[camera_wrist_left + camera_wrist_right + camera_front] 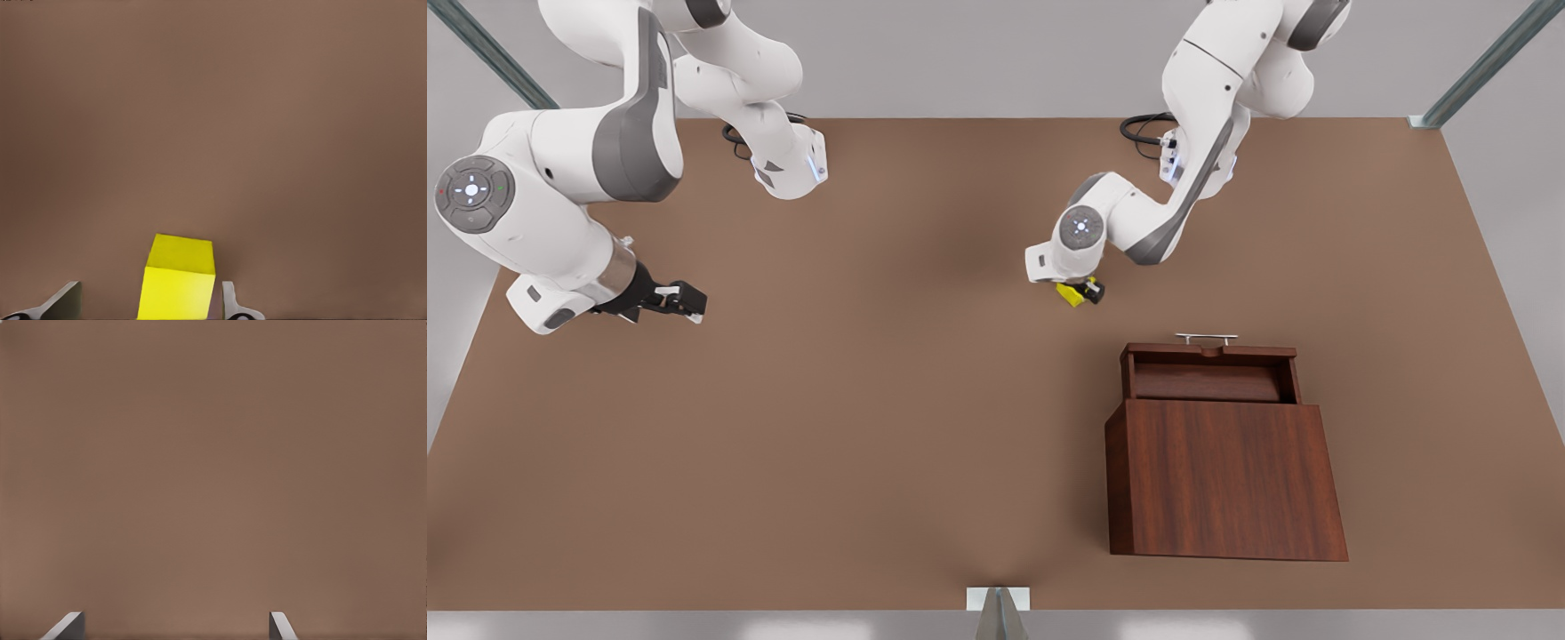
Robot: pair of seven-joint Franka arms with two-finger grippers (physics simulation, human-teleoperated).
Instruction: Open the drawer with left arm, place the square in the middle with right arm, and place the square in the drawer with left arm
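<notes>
The square (1069, 294) (179, 277), a small yellow cube, rests on the brown tabletop just beyond the drawer. My left gripper (1083, 292) (148, 299) is down at it and open. The cube stands between the fingers, close against one finger (228, 300) and with a gap to the other. The drawer (1208, 372) is pulled out of the dark wood cabinet (1223, 476), its silver handle (1207, 338) facing the arms. My right gripper (683, 300) (177, 623) waits open over bare table at the front view's left, holding nothing.
The cabinet stands at the front view's lower right. Bare brown tabletop (871, 400) spreads between the two arms and across the front view's left half. Both arm bases stand at the table's far edge.
</notes>
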